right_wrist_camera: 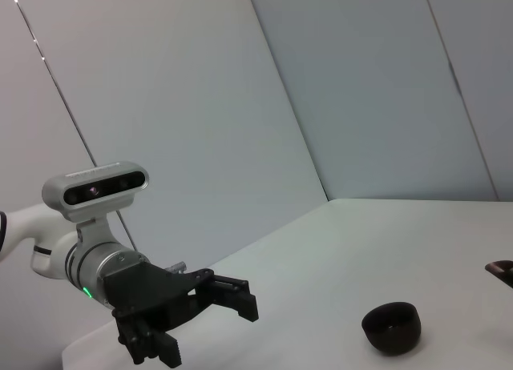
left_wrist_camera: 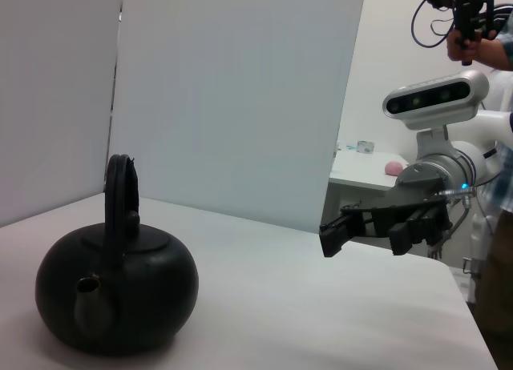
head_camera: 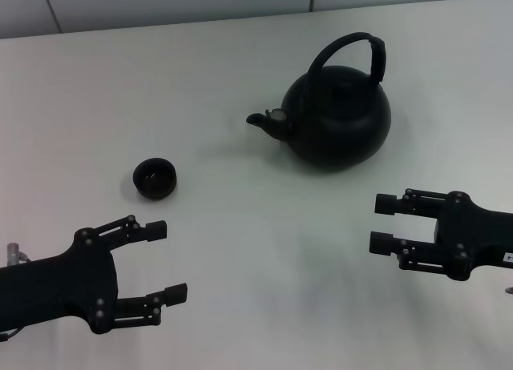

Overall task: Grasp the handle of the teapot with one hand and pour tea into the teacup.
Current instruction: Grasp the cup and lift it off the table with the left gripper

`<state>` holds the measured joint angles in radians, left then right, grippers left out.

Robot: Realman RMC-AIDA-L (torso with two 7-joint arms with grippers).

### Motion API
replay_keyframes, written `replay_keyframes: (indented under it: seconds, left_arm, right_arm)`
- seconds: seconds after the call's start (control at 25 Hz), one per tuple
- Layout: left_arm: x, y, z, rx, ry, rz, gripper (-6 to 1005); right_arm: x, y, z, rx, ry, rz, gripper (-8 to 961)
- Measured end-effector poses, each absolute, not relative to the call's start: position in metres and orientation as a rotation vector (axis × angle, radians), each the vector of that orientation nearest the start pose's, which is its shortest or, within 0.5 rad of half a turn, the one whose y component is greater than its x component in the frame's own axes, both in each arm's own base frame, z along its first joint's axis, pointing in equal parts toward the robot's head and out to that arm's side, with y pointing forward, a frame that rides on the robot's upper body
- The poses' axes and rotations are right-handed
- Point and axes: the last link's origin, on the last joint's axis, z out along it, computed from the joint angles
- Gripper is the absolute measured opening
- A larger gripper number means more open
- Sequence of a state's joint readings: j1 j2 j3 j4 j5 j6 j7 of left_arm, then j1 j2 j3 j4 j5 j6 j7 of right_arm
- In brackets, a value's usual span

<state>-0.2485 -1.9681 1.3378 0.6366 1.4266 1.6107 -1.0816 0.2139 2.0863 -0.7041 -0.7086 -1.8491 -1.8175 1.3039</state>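
Observation:
The matt black teapot [head_camera: 337, 118] stands at the back right of the white table, its spout [head_camera: 260, 122] facing the robot's left. Its arched handle [head_camera: 353, 46] stands upright over the lid. The small black teacup [head_camera: 155, 178] sits apart to the left of the spout. No tea shows. My left gripper [head_camera: 167, 260] hovers open and empty in front of the cup. In front of the teapot, my right gripper [head_camera: 381, 223] is also open and holds nothing. The left wrist view shows the teapot [left_wrist_camera: 120, 286], handle [left_wrist_camera: 120, 186] and right gripper [left_wrist_camera: 333, 226]. The right wrist view shows the teacup [right_wrist_camera: 391, 326] and left gripper [right_wrist_camera: 240, 302].
The white table [head_camera: 240, 250] ends at a grey wall [head_camera: 160, 2] behind the teapot. White panels [left_wrist_camera: 232, 98] stand around the table. A person [left_wrist_camera: 497, 186] stands beyond the table's far edge in the left wrist view.

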Motion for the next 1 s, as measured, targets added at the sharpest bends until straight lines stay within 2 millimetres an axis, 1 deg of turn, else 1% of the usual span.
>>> replay_keyframes:
  seconds: [0.72, 0.8, 1.0]
  left_arm:
    - [-0.2841, 0.2451, -0.0158, -2.85, -0.357, -0.875, 870]
    - [-0.2801, 0.2486, -0.0184, -2.829, -0.324, -0.888, 870]
    - [-0.279, 0.25, -0.019, -2.814, -0.307, -0.894, 871]
  right_arm:
    - [0.3057, 0.2311, 0.017, -2.643, 0.737, 0.973, 668]
    - [0.3058, 0.2314, 0.0174, -2.639, 0.737, 0.974, 668]
    - [0.3058, 0.2328, 0.0178, -2.633, 0.738, 0.973, 668]
